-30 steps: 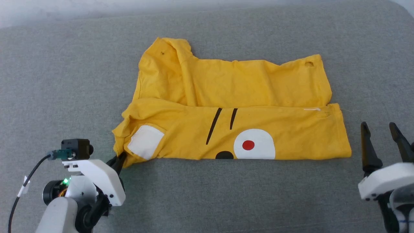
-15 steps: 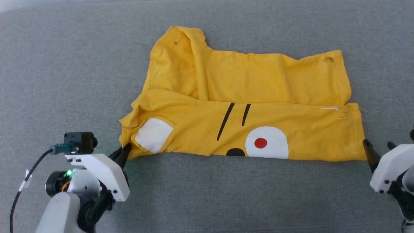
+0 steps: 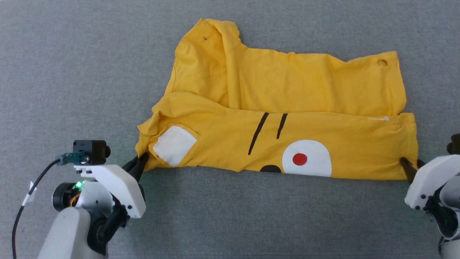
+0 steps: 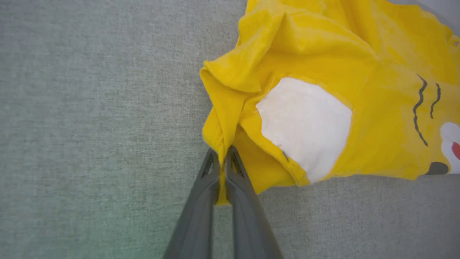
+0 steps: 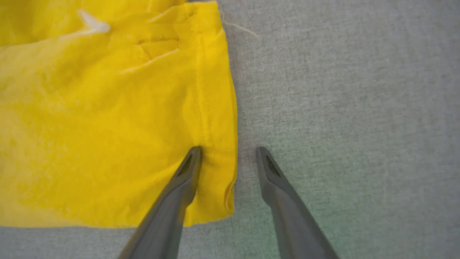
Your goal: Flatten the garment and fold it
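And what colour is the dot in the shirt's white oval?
The dot is red; head view shows it best.

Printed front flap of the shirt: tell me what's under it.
Plain yellow cloth of the same garment emerges from under the printed flap, on the grey surface. Anything else beneath is covered.

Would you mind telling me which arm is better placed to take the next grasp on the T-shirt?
The right gripper: its open fingers straddle the yellow T-shirt's side hem, likely ready to close; the left gripper is shut on the opposite corner.
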Robot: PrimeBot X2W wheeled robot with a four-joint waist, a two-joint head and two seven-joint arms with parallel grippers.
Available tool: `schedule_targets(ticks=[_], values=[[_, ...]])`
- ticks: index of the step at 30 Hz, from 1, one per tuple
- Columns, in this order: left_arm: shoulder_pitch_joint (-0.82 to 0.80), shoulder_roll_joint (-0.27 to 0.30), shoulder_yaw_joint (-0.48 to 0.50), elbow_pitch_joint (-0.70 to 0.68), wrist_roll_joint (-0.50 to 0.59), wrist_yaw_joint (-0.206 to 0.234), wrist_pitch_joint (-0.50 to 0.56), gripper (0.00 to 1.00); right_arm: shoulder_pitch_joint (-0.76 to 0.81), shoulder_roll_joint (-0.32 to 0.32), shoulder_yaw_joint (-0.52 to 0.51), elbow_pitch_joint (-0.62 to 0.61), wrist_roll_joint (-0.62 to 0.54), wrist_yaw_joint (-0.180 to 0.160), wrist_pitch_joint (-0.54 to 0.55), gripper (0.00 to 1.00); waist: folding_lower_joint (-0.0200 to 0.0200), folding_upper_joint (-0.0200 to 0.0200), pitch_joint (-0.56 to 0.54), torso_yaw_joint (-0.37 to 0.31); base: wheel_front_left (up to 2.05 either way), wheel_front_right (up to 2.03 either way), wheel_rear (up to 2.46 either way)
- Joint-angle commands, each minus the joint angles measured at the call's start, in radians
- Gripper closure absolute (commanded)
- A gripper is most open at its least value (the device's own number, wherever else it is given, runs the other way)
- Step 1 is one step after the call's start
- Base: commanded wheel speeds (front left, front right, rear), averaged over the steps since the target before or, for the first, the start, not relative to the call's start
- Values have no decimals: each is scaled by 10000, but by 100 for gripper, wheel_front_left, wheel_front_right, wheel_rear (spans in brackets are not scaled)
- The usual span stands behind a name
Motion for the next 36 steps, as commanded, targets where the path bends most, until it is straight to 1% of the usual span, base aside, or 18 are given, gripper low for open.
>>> schedule_targets(ticks=[1, 5, 8, 14, 17, 18, 24, 28, 33, 36], values=[[-190, 58, 1, -11, -33, -12, -9, 100, -8, 155, 65, 361, -45, -9, 80, 100, 1, 0, 4, 10, 0, 0, 0], [-175, 33, 9, -22, -173, -44, -111, 100, -145, 188, 33, 382, 17, -9, -75, 100, 1, 0, -90, -63, 0, 0, 0], [-86, -143, 140, -83, -678, -100, -187, 100, -204, 194, -84, 253, 52, -9, -232, 100, 1, 0, -238, -145, 0, 0, 0], [396, -83, 441, -466, -1282, -126, -49, 100, -134, 196, -433, -454, 314, -9, -200, 100, 1, 0, -692, -279, 0, 0, 0], [858, -4, 656, -799, -1577, -28, 165, 100, 116, 161, -627, -952, 460, -9, 10, 100, 1, 0, -1008, -317, 0, 0, 0], [858, -4, 656, -799, -1577, -28, 165, 100, 116, 161, -627, -952, 460, -9, 10, 100, 1, 0, -1008, -317, 0, 0, 0], [2192, 119, 1035, -1643, -2092, 439, 848, 100, 953, 187, -1112, -1890, 732, -9, 494, 100, 1, 0, -1556, -408, 0, 0, 0], [3132, 70, 1193, -2253, -2316, 785, 1166, 100, 1544, 302, -1457, -2307, 880, -9, 750, 100, 1, 0, -1694, -438, 0, 0, 0], [3965, -97, 1226, -2740, -2509, 1093, 1401, 100, 2214, 504, -1666, -2466, 1045, -9, 900, 100, 1, 0, -1686, -395, 0, 0, 0], [4189, -69, 1107, -2664, -2343, 1171, 1438, 100, 2512, 572, -1605, -2373, 985, -9, 834, 100, 1, 0, -1661, -350, 0, 0, 0]])
